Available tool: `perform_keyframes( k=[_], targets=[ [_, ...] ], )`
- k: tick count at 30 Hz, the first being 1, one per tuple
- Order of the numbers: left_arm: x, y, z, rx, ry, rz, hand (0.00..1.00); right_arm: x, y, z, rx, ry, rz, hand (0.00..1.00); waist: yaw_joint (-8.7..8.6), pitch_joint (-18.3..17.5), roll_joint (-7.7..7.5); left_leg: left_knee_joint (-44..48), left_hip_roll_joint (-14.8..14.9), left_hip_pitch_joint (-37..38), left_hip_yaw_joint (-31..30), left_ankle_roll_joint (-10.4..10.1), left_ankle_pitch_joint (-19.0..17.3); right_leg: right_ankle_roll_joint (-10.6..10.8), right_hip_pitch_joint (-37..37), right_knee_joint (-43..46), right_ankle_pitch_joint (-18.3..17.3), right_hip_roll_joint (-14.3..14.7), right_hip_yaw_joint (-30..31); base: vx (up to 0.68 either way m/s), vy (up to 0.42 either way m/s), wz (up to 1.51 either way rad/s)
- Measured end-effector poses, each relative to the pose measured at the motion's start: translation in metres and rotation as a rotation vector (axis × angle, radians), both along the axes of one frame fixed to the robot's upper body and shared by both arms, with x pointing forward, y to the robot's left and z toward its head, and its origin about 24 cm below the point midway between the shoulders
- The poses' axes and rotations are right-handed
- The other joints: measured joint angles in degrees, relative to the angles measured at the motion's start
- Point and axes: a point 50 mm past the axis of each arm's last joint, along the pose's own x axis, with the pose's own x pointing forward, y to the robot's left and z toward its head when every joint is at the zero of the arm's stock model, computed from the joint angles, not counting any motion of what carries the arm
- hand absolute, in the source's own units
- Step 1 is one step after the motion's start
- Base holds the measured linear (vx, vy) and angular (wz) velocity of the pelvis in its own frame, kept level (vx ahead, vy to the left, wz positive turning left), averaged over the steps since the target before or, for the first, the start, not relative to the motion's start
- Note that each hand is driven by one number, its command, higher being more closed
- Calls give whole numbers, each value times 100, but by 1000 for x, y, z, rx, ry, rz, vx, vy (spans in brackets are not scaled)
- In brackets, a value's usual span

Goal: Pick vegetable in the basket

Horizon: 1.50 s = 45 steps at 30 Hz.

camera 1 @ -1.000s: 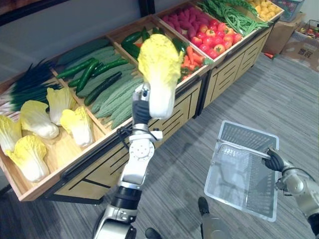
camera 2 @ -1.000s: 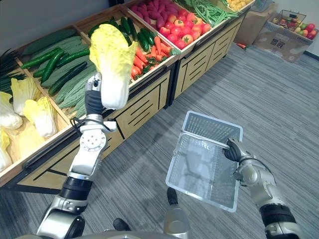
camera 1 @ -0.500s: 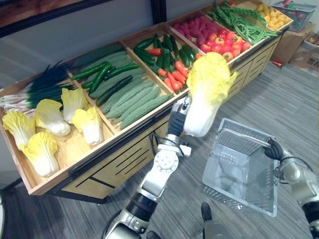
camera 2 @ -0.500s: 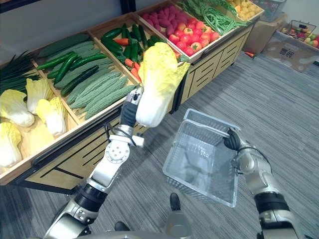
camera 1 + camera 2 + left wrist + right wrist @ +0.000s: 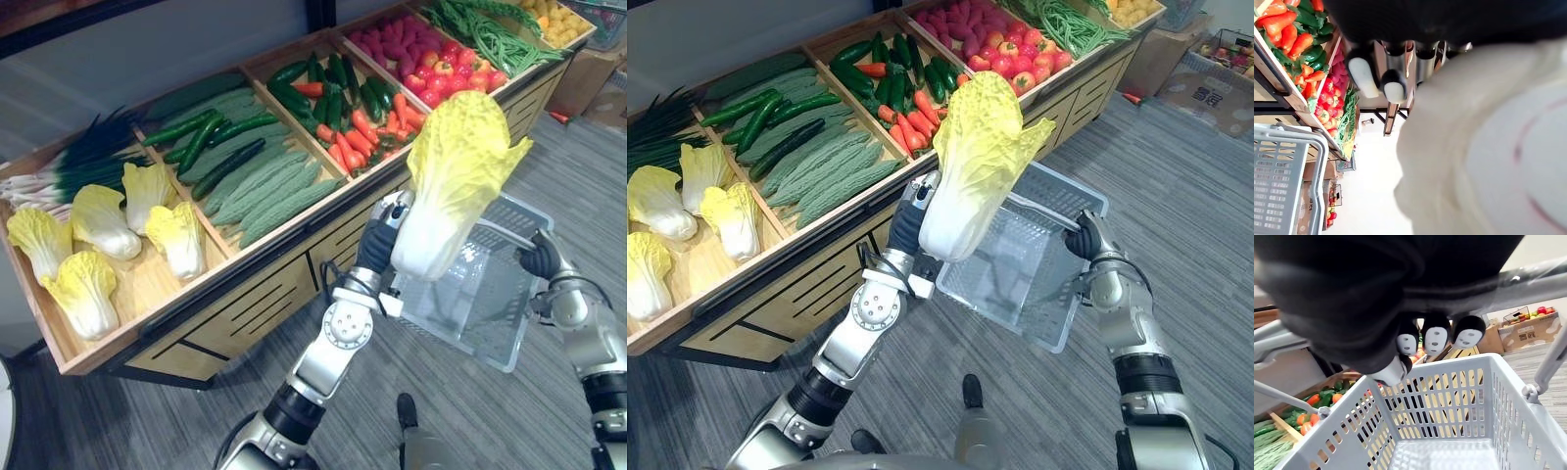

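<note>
My left hand (image 5: 384, 231) is shut on a napa cabbage (image 5: 453, 176), yellow-green at the leaves and white at the base (image 5: 1498, 161), held upright in the air. The cabbage hangs in front of the grey plastic basket (image 5: 490, 294), over its near-left part. My right hand (image 5: 540, 258) is shut on the basket's handle (image 5: 1528, 281), with dark-tipped fingers (image 5: 1436, 338) curled round the bar. The basket (image 5: 1449, 431) has nothing inside it. It hangs above the floor beside the produce stand.
A long wooden produce stand (image 5: 235, 294) runs along the left, with bins of napa cabbages (image 5: 98, 220), cucumbers (image 5: 220, 162), carrots and peppers (image 5: 367, 122), tomatoes (image 5: 460, 69) and green beans (image 5: 490, 34). Cardboard boxes (image 5: 1205, 83) stand at the far right on grey carpet.
My left hand has carried the cabbage to the right, from beside the stand to just in front of the basket. My right hand has lifted the basket closer to the stand.
</note>
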Motion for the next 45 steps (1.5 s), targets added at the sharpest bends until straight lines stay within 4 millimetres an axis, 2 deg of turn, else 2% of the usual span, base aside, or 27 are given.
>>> perform_keyframes(
  k=[2, 9, 13, 17, 22, 26, 32, 37, 38, 43, 45],
  targets=[
    [4, -1, -9, 20, 39, 13, 100, 1, 4, 1, -2, -4, 17, 100, -3, 0, 0, 0, -2, 8, 12, -2, 0, 0, -2, 2, 0, 3, 29, 0, 1, -2],
    [22, 7, -66, 221, 227, 116, 100, 3, 30, -14, -31, 62, 135, 100, -36, 11, -2, -21, -36, -6, -6, -11, 15, -2, -21, -64, -2, -2, 109, -6, -1, -2],
    [28, 15, -80, 265, 286, 157, 100, 3, 30, -18, -30, 86, 139, 100, -56, 21, -2, -29, -53, -18, -13, -14, 26, -3, -25, -101, -2, -4, 137, -6, -1, -1],
    [36, 29, -94, 336, 328, 233, 100, 4, 33, -19, -32, 97, 155, 100, -186, 33, -20, -24, -83, -21, 8, 2, 36, -4, -57, -117, -1, -5, 203, -4, 1, -5],
    [41, 32, -101, 423, 325, 251, 100, 6, 36, -16, -50, 92, 190, 100, -205, 118, -27, -2, -90, -6, 117, 12, 42, -5, -111, -123, 1, 31, 312, -1, 1, -12],
    [41, 35, -107, 474, 330, 258, 100, 15, 47, -5, -71, 64, 239, 100, -328, 232, -45, 0, -90, 17, 171, 2, 33, -5, -112, -139, 3, 55, 376, -1, 0, -8],
    [39, 29, -108, 527, 304, 224, 100, 20, 50, 4, -60, 34, 250, 100, -331, 351, -43, 1, -75, 95, 303, -43, -8, -6, -104, -154, 4, 110, 496, 1, 0, -12],
    [41, 26, -109, 572, 285, 217, 100, 20, 53, 3, -66, 43, 263, 100, -337, 397, -27, 1, -69, 91, 304, -57, -22, -6, -105, -163, 4, 115, 501, 0, 0, 0],
    [41, 26, -110, 575, 288, 217, 0, 20, 54, 2, -66, 45, 265, 100, -336, 404, -21, 1, -69, 90, 301, -59, -26, -6, -103, -163, 4, 113, 500, 0, 0, 0],
    [42, 28, -108, 574, 284, 218, 0, 20, 53, 1, -60, 56, 264, 100, -327, 478, 16, 1, -73, 85, 237, -53, -37, -4, -68, -159, 3, 88, 472, -32, -9, 9],
    [43, 25, -91, 532, 226, 205, 0, 16, 45, -5, -42, 77, 240, 100, -320, 571, 55, 1, -66, 67, 78, -45, -32, 1, 5, -159, -1, 48, 334, -32, -15, 34]
  ],
)
